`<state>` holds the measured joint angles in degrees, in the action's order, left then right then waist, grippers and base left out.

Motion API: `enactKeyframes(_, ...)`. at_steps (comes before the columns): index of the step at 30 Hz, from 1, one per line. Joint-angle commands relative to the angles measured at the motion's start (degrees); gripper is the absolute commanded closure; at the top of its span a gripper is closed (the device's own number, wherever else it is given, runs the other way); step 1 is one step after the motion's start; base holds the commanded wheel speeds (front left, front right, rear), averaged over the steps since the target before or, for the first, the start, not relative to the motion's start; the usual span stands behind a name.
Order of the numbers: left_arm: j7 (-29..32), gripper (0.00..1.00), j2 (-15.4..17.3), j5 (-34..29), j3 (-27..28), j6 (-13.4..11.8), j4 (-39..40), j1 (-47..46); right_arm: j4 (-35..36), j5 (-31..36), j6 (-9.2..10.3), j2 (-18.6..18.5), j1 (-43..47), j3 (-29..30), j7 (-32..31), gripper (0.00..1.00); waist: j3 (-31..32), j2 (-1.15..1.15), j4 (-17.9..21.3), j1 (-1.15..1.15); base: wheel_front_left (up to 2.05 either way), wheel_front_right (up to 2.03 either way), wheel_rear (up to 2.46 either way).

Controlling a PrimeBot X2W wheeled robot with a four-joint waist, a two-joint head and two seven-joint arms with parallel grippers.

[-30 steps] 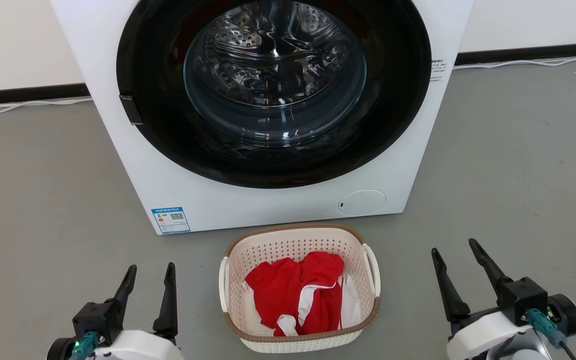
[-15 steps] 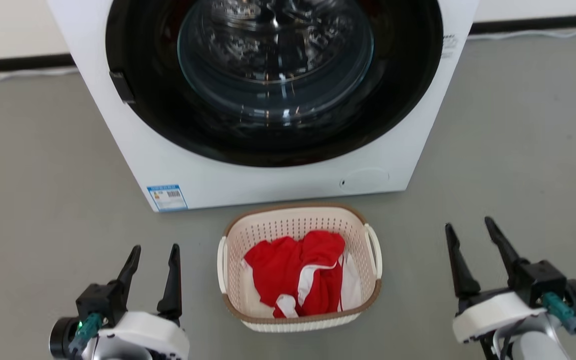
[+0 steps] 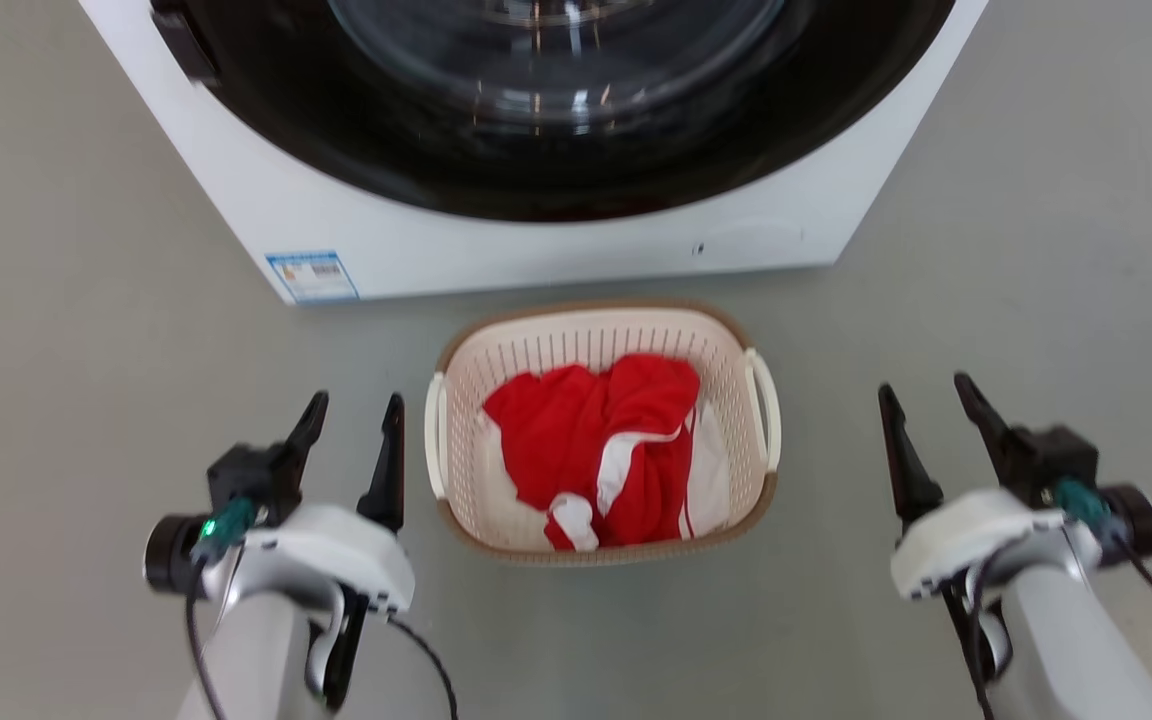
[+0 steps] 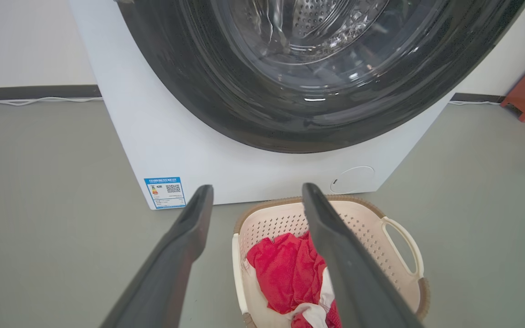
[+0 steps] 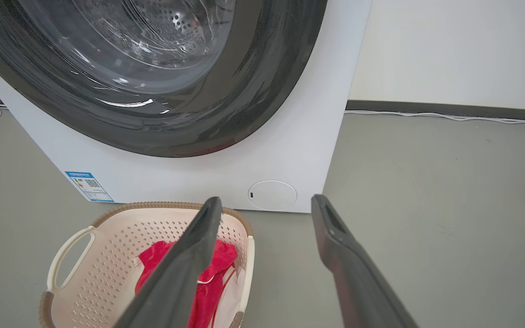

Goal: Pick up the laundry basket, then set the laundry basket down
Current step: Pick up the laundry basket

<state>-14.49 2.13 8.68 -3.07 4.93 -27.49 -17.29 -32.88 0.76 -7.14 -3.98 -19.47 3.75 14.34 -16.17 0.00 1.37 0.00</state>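
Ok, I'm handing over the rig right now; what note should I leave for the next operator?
Left gripper: jaws open, empty, left of the small cream-white perforated plastic laundry basket, apart from it.
Right gripper: jaws open, empty, farther off on its right.
Basket: on the grey floor before the white washing machine, red and white clothes inside.
Done: nothing lifted.
Left: grasp, pick up, set down.

Clothes (image 3: 576, 430) hide the floor of the laundry basket (image 3: 596, 338); washing machine (image 3: 536, 250) cropped above.
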Motion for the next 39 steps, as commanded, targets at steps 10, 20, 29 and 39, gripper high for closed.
enactKeyframes(10,-0.5,0.00,0.8,2.4,-2.2,-1.3,-17.6,-17.7,-13.7,3.0,-0.35,-0.8,-14.9,-1.4,-4.8,0.00,-12.3,0.00,-0.6,0.00,0.00,0.00,0.00)
enactKeyframes(20,-0.2,0.00,0.8,8.4,-7.0,-1.8,-29.2,-28.1,-21.4,4.3,-0.35,-1.7,-22.2,-2.0,-7.1,0.00,-19.4,0.00,-1.7,0.00,0.00,0.00,0.00)
enactKeyframes(29,-0.4,0.00,0.8,13.4,-12.5,-2.0,-34.6,-33.7,-25.3,5.5,-0.35,-1.6,-27.1,-2.3,-4.6,0.00,-24.5,0.00,-2.4,0.00,0.00,0.00,0.00)
enactKeyframes(39,-0.5,0.00,0.8,18.1,-18.3,-3.0,-35.5,-37.5,-27.9,7.5,-0.35,-0.2,-31.2,-1.4,-3.2,0.00,-29.0,0.00,-2.8,0.00,0.00,0.00,0.00)
